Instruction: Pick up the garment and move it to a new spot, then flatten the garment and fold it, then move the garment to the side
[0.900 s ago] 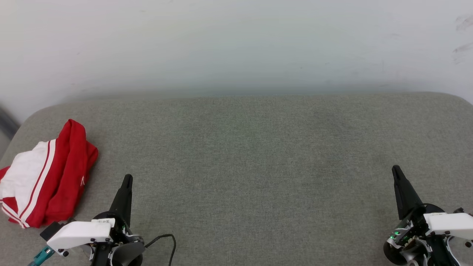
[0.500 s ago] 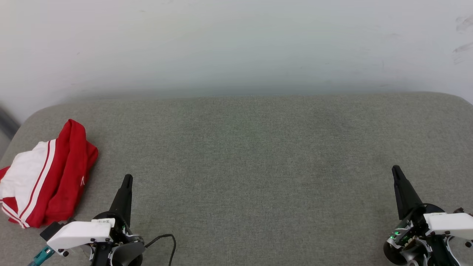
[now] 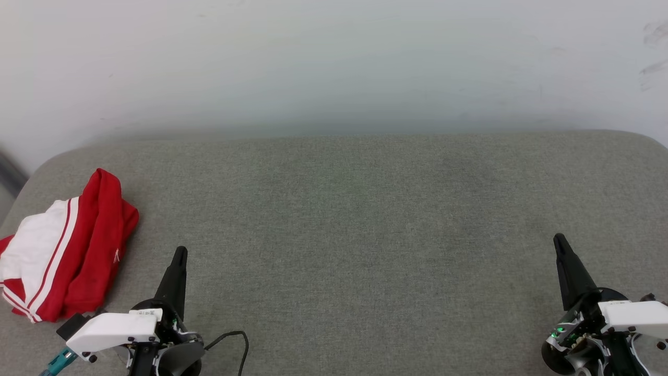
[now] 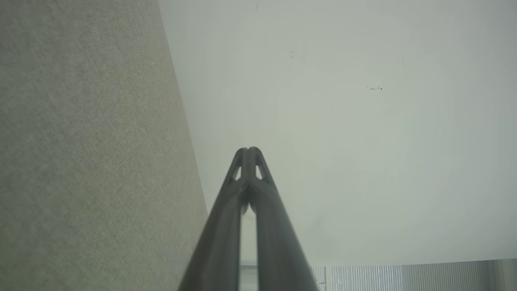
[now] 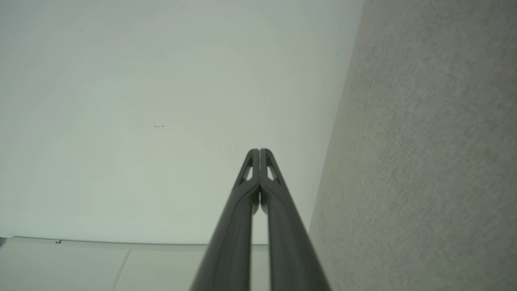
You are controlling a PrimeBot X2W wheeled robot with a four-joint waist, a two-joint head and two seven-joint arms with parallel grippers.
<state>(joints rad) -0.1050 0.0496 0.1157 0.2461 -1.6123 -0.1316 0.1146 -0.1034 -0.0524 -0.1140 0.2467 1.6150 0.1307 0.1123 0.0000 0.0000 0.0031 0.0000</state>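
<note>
Left claw (image 3: 180,251) closed, grey fabric surface (image 3: 365,235), white wall (image 3: 334,62)

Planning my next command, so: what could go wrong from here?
The garment lies bunched near the left edge of the cushion; a nudge might push it off. The left pincer and right pincer are both shut, so either would likely shove the fabric unless opened first.

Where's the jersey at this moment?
In the head view the jersey lies bunched at the left edge of the grey cushion, just left of the left claw and not touching it.
</note>
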